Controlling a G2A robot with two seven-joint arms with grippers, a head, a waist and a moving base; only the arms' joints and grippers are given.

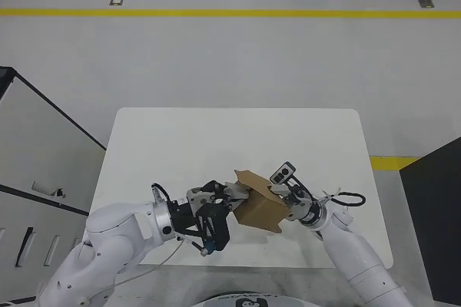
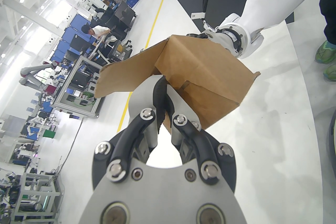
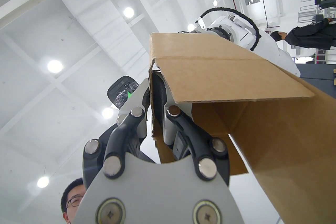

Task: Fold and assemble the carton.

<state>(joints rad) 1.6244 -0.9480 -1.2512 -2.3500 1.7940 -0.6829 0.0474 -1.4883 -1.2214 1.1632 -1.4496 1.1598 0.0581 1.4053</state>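
A brown carton (image 1: 259,203), partly opened into a box shape, is held up over the front middle of the white table (image 1: 215,138) between both arms. My left gripper (image 1: 230,196) is shut on the carton's left edge; in the left wrist view its tips (image 2: 164,89) pinch a lower edge of the carton (image 2: 204,72), and a flap sticks out sideways. My right gripper (image 1: 286,201) is shut on the carton's right side. The right wrist view has its tips (image 3: 156,89) clamping a cardboard wall of the carton (image 3: 225,80), with one flap folded out over the open inside.
The table's back half and left side are bare white surface. A dark cabinet (image 1: 15,153) stands left of the table and a black panel (image 1: 446,222) to its right. A yellow floor line (image 1: 230,12) runs across behind.
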